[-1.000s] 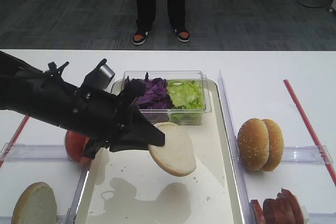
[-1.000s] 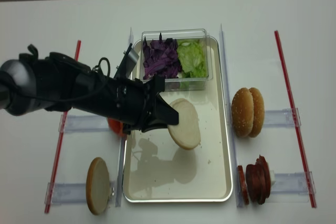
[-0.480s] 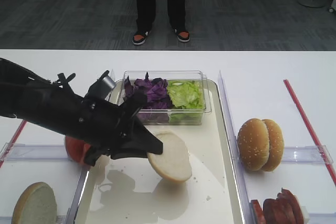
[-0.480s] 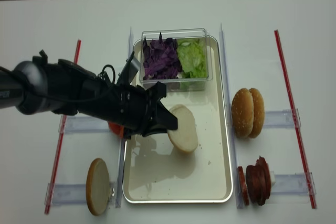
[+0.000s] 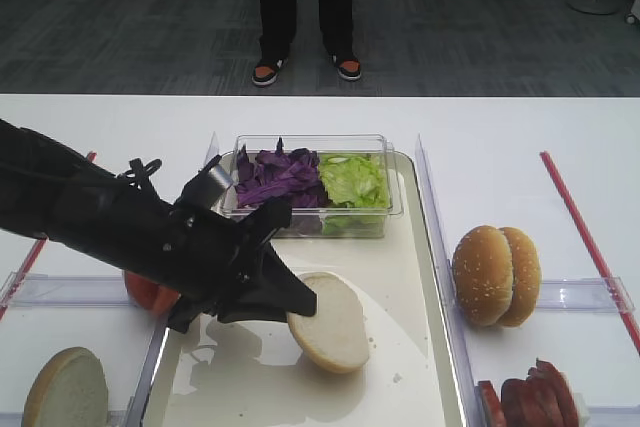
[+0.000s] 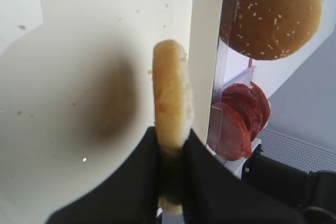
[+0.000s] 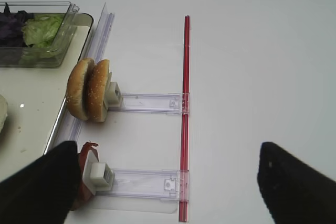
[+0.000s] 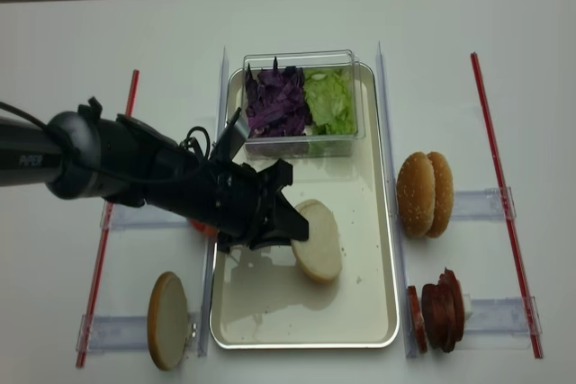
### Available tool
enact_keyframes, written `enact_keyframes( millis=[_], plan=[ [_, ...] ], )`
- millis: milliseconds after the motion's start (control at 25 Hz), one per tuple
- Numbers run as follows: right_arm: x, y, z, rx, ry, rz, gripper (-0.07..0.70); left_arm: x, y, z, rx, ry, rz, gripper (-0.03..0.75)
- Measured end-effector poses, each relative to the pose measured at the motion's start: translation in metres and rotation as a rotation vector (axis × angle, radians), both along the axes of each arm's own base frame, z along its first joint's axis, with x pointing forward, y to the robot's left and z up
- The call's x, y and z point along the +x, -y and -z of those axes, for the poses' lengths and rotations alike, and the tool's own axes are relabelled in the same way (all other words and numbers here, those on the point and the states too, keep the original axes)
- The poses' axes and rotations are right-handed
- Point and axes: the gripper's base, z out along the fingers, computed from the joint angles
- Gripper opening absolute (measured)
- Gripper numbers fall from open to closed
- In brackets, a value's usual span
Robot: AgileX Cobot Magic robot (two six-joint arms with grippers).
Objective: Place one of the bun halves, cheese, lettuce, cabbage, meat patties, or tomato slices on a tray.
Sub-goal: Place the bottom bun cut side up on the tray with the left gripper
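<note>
- Your left gripper [image 5: 300, 302] is clamped on the near edge of a bun half [image 5: 328, 322], fingers [image 6: 205, 182] pinching it from both faces (the left wrist view shows the crust squeezed between them).
- The bun half sits tilted over the tray [image 8: 378, 312], roughly mid-floor. From the high views its far edge looks at or very near the cream surface; contact can't be confirmed.
- Risk: release while it is this tilted and it may tip, roll on its crust edge, or land cut face down. Level it first.
- Risk: pressing lower with the fingers underneath could jam them against the tray floor or crush the soft crumb.
- Risk: the clear tub [image 5: 380, 215] holding cabbage [image 5: 275, 175] and lettuce [image 5: 352, 179] stands just behind the wrist; a careless pull-back could clip it.
- Risk: the tomato slices [image 5: 145, 290] lie beside the tray rim under the forearm and may get nudged.
- Right gripper [image 7: 163, 182]: parted, holding nothing, well apart over the meat patties [image 8: 436, 305] side.
</note>
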Motion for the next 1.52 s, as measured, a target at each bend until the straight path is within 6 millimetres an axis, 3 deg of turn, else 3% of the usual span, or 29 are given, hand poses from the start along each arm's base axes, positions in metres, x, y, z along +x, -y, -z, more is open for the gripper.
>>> enact_keyframes(
  millis=[640, 760, 960, 1040, 1200, 1520],
  plan=[
    [0.0000, 0.0000, 0.0000, 0.000, 0.000, 0.000, 0.693, 0.0002, -0.0001, 0.0002, 0.002, 0.018, 0.009, 0.063],
    [0.0000, 0.0000, 0.0000, 0.000, 0.000, 0.000, 0.693, -0.0009, 0.0005, -0.0008, -0.011, 0.012, 0.020, 0.163],
    [0.0000, 0.0000, 0.0000, 0.000, 0.000, 0.000, 0.693, -0.0013, 0.0006, -0.0010, -0.013, 0.010, 0.023, 0.421],
    [0.0000, 0.0000, 0.0000, 0.000, 0.000, 0.000, 0.693, -0.0015, 0.0007, -0.0012, -0.016, 0.009, 0.026, 0.487],
    [0.0000, 0.0000, 0.0000, 0.000, 0.000, 0.000, 0.693, -0.0020, 0.0009, -0.0016, -0.021, 0.004, 0.028, 0.540],
    [0.0000, 0.0000, 0.0000, 0.000, 0.000, 0.000, 0.693, -0.0025, 0.0007, -0.0014, -0.017, -0.019, 0.021, 0.543]
  ],
)
